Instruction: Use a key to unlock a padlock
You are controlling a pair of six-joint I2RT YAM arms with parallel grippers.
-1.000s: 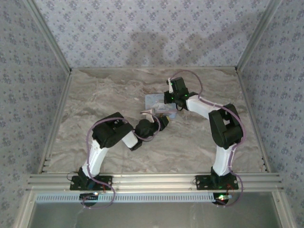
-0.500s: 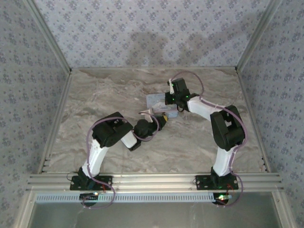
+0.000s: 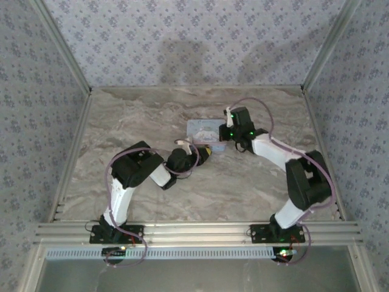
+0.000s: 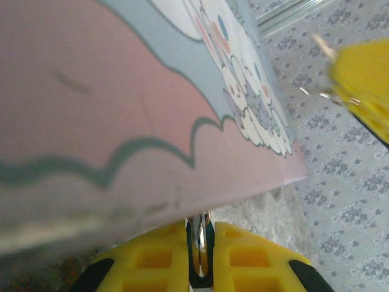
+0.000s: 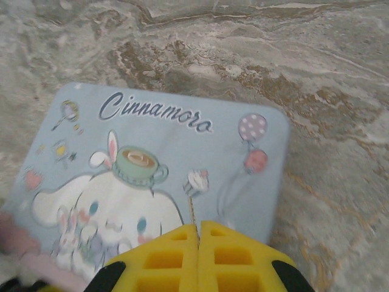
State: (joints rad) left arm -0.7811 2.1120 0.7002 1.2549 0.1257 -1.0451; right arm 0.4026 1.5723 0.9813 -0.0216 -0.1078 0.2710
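Note:
The light-blue cartoon tin (image 3: 199, 128) lies on the table at mid-back, and it looms close in the left wrist view (image 4: 121, 109). My left gripper (image 3: 206, 150) sits at the tin's near edge, its yellow fingers (image 4: 158, 261) shut on a tiny dark, shiny-metal piece (image 4: 199, 237) that looks like the padlock, mostly hidden. My right gripper (image 3: 221, 135) hovers over the tin's right end (image 5: 164, 152), shut on a thin brass key (image 5: 191, 210) whose blade sticks out forward. That right gripper appears as a yellow blur (image 4: 364, 79) in the left wrist view.
The marbled table (image 3: 152, 115) is ringed by a metal frame and patterned walls. The left arm's elbow (image 3: 137, 167) and the right arm's elbow (image 3: 310, 182) stand above the near half.
The right arm has swung rightward and its gripper has drawn back from over the tin's middle to its right end. The left gripper edged slightly left and closer to the tin.

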